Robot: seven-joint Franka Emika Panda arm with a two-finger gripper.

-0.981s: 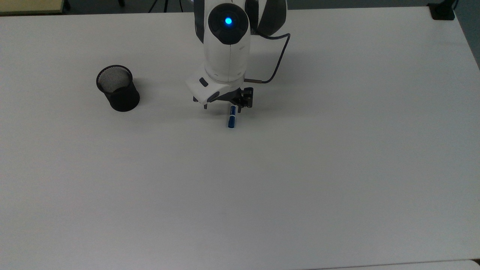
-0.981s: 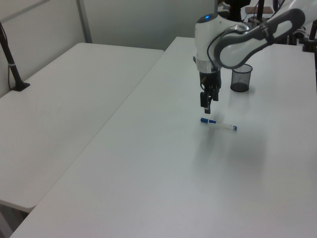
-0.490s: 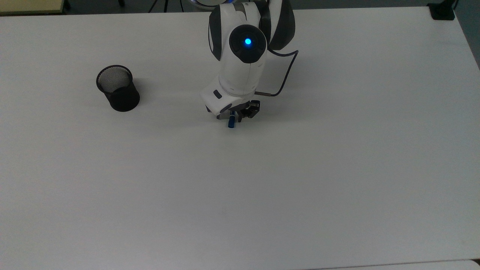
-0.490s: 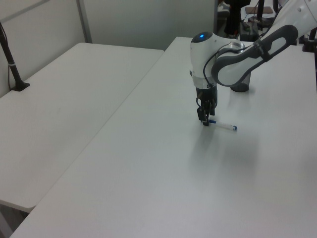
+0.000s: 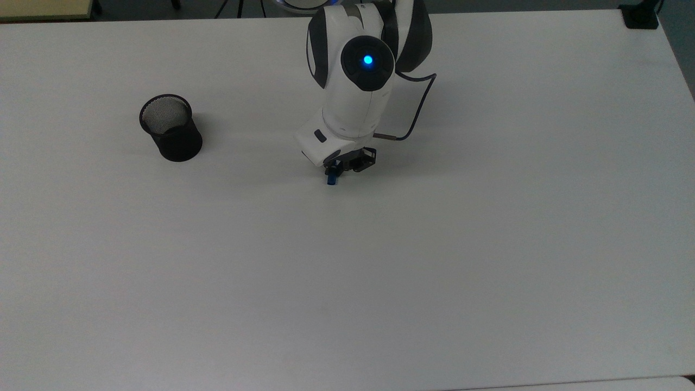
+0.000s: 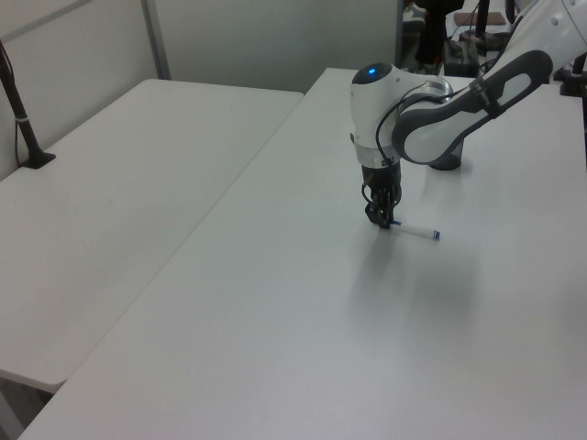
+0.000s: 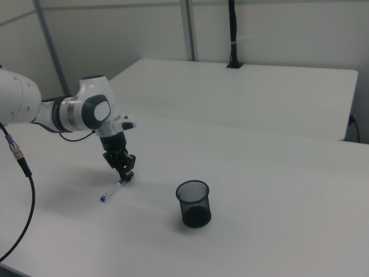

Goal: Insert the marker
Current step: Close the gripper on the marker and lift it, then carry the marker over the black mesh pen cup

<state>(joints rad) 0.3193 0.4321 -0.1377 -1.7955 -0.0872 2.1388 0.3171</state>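
The claw (image 6: 384, 221) sits low over the blue-capped end of the marker (image 6: 415, 232), whose barrel lies flat on the worktop (image 6: 303, 302), running away toward the left view's right; its fingers are closing.

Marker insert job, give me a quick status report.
Gripper down at the marker's capped end, marker flat on the table. Mesh cup upright, apart. Nothing between them.

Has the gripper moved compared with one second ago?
Yes. In the left view the gripper has come down onto the marker, farther from the black mesh cup.
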